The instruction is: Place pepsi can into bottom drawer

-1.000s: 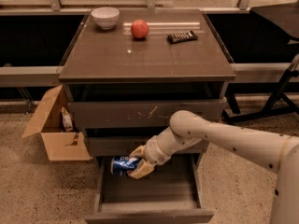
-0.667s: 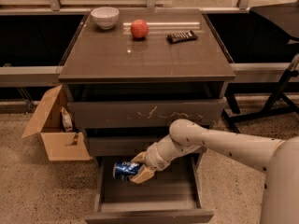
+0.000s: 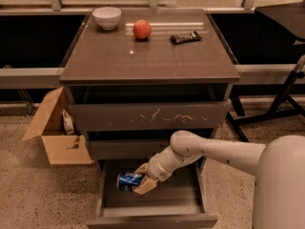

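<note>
The pepsi can [image 3: 128, 181] is blue and lies on its side inside the open bottom drawer [image 3: 152, 217], low over its grey floor at the left. My gripper [image 3: 141, 179] is shut on the pepsi can's right end, with tan fingers [image 3: 144, 187] above and below it. My white arm reaches in from the right, passing in front of the thin middle drawer [image 3: 143, 148].
A white bowl [image 3: 106, 17], a red-orange apple [image 3: 142, 29] and a dark snack bar [image 3: 186, 37] sit on the cabinet top. The scratched-front top drawer [image 3: 148, 116] is shut. An open cardboard box [image 3: 56, 133] stands on the floor to the left. A dark stand leg [image 3: 286, 94] is at right.
My gripper has moved down and slightly right with the pepsi can, lowering it deeper into the open bottom drawer.
</note>
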You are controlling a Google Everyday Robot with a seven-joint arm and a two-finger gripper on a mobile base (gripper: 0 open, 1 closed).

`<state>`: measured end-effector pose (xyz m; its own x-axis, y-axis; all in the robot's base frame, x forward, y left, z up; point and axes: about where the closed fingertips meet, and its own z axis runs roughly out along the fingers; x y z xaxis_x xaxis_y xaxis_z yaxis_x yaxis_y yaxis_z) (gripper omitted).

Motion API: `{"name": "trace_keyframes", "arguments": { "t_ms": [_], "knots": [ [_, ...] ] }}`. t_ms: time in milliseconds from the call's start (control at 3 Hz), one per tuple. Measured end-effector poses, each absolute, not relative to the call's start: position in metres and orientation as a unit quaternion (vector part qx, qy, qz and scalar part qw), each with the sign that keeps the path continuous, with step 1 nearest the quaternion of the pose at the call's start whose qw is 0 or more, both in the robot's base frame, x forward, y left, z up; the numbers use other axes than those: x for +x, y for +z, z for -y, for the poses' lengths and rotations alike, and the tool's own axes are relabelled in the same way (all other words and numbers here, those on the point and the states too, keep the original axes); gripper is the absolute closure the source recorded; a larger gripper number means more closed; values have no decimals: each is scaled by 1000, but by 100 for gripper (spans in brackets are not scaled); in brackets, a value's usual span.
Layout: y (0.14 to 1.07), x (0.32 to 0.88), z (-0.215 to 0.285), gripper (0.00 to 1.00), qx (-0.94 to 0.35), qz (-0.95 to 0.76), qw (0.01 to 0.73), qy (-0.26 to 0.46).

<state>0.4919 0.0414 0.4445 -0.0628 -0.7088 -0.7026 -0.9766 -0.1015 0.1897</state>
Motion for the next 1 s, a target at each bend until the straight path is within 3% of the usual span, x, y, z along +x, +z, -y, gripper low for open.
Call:
{"name": "trace_keyframes", "arguments": {
  "t_ms": [1000],
  "knots": [
    [317,501,-16,100,-672,-671,146,276]
  ]
}}
